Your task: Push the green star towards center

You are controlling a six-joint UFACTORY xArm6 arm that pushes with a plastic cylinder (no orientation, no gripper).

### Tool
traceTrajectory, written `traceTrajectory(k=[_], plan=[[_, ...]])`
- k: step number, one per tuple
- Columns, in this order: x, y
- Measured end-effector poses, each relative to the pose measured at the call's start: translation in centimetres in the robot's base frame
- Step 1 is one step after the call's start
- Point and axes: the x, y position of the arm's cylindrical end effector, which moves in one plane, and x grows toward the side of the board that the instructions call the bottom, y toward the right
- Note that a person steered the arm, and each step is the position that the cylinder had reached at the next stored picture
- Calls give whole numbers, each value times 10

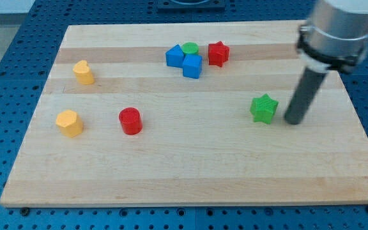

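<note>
The green star lies on the wooden board, right of the middle. My tip rests on the board just to the star's right, a small gap away and not touching it. The dark rod rises from the tip up to the arm's grey end at the view's top right.
A cluster sits at the top middle: two blue blocks, a green cylinder and a red star. A red cylinder stands left of centre. Two yellow blocks are at the left.
</note>
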Motion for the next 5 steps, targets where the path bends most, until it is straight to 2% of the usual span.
traceTrajectory(k=[1, 2, 3, 4, 5], plan=[[0, -69], [0, -87], [0, -30], [-22, -10], [-29, -63]])
